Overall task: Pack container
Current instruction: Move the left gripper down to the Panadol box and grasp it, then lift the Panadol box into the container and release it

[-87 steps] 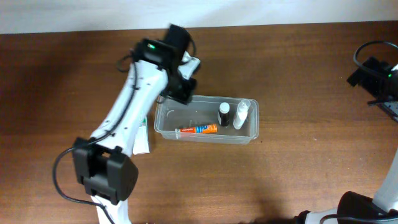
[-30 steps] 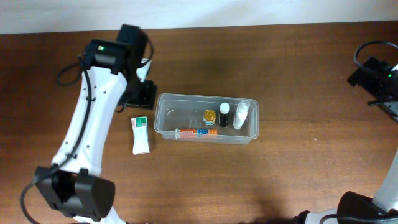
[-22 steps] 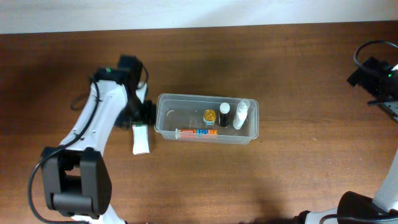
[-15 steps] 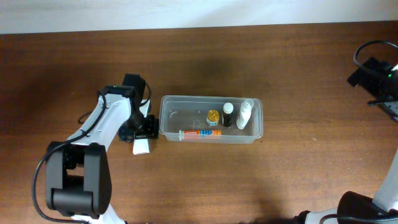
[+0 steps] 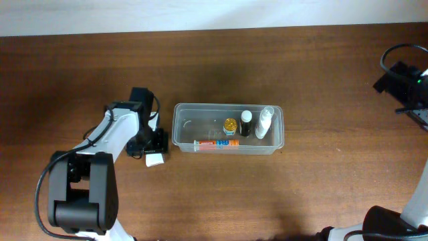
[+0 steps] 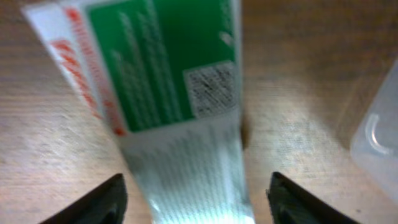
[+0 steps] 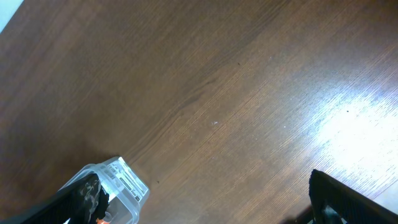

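Observation:
The clear container (image 5: 229,148) sits mid-table and holds an orange tube (image 5: 215,142), a gold-capped jar (image 5: 230,124), a black bottle (image 5: 246,124) and a white bottle (image 5: 265,123). My left gripper (image 5: 150,141) is low over a white box with a green label (image 5: 156,159), just left of the container. In the left wrist view the box (image 6: 161,81) lies between the open fingers (image 6: 196,180) with a gap on each side. My right gripper (image 5: 400,79) is at the far right edge, open and empty (image 7: 205,186).
A corner of the container shows at the right edge of the left wrist view (image 6: 376,140) and at the lower left of the right wrist view (image 7: 121,180). Bare brown wood lies between the container and the right arm.
The gold-capped jar has appeared in the container. My left arm swung from behind the container down onto the green box at its left. The container slid slightly right.

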Motion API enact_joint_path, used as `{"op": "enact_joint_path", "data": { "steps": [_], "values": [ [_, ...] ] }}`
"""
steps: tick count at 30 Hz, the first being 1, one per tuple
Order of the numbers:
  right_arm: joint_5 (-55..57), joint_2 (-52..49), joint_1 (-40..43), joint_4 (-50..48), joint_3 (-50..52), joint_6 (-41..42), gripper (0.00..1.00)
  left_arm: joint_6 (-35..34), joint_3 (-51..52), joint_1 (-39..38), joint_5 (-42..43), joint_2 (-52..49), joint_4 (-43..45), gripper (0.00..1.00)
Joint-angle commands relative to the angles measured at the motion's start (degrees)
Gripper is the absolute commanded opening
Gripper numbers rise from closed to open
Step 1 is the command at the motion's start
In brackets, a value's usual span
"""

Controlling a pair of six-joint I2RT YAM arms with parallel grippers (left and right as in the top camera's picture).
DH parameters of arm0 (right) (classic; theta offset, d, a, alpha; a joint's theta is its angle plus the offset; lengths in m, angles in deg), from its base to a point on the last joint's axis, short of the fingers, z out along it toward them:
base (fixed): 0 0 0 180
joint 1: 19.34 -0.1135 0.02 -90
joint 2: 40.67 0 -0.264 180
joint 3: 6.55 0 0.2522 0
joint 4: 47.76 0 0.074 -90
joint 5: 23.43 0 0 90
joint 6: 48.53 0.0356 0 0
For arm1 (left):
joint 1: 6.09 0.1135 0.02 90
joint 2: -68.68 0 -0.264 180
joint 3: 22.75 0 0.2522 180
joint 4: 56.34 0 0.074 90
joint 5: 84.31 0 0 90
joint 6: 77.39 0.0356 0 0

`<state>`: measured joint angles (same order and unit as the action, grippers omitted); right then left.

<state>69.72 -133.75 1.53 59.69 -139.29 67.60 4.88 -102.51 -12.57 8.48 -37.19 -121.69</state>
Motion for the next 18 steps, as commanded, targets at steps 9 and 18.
{"op": "enact_joint_path", "data": {
  "steps": [9, 18],
  "values": [
    [0.52, 0.00, 0.22, 0.00, -0.04, -0.20, 0.98, 3.85, -2.56, 0.96, 1.07, -0.17, 1.84, 0.42],
    [0.52, 0.00, 0.22, 0.00, -0.04, -0.20, 0.98, 11.61, -21.14, 0.83, 1.09, 3.34, -15.54, 0.38]
  ]
}}
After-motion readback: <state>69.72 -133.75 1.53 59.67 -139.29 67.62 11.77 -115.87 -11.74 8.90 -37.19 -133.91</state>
